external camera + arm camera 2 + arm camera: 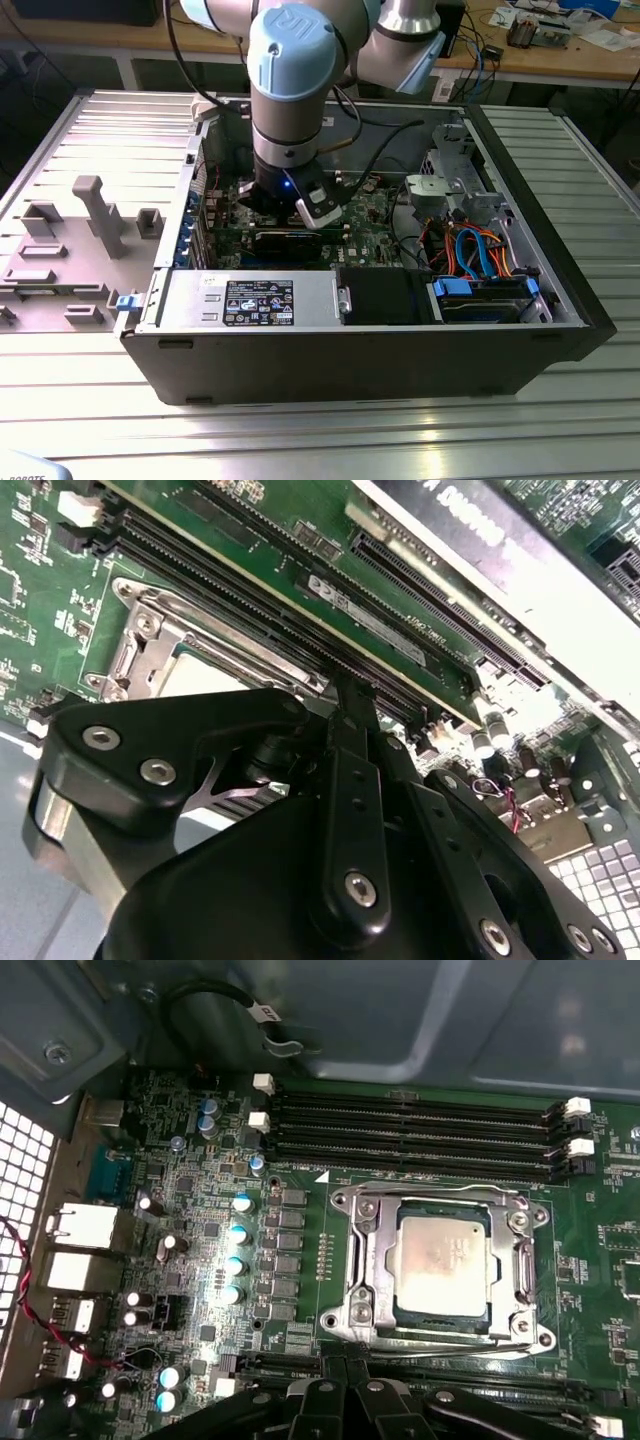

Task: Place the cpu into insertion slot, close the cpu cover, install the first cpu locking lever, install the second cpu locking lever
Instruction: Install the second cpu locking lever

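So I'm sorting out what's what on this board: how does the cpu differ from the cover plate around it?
The cpu is a solid dull grey square with a smudged matte face; the cpu cover is a shiny silver frame with an open window. The cpu is smaller and shows through that window; the cpu cover is larger and rims it. Both are metal, square and lie flat on the green board, in the insertion slot.

The exterior view is looking down from well back at the open black computer case (360,340), while both wrist views are hovering close above its green circuit board (300,1320), sharing the silver-rimmed square socket (150,650).
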Robot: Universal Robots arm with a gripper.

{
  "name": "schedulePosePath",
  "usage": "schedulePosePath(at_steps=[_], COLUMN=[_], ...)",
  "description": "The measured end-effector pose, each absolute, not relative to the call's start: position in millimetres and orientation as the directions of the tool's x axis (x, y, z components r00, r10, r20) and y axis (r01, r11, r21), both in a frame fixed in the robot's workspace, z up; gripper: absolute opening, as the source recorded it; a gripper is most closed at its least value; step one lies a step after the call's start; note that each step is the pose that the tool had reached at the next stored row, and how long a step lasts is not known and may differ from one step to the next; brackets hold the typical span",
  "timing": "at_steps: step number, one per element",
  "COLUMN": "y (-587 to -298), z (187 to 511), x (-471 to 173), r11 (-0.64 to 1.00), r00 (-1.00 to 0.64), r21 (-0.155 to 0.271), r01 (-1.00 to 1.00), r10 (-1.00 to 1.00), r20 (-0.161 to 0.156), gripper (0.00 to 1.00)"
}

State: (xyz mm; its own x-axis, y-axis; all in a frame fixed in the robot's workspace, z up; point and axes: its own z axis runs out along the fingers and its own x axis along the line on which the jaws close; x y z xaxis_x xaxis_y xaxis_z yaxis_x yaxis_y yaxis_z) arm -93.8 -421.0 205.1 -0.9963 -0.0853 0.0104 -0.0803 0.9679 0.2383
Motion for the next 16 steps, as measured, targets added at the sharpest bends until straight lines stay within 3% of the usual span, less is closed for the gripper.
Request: schedulePosePath(at_steps=[16], y=[-419.4], z=[196.5], x=[-97.2], r11=[0.957], r00=[-0.997], r21=[0.28], r01=[-0.073], r10=[-0.078], r20=[0.007], gripper=[0.11])
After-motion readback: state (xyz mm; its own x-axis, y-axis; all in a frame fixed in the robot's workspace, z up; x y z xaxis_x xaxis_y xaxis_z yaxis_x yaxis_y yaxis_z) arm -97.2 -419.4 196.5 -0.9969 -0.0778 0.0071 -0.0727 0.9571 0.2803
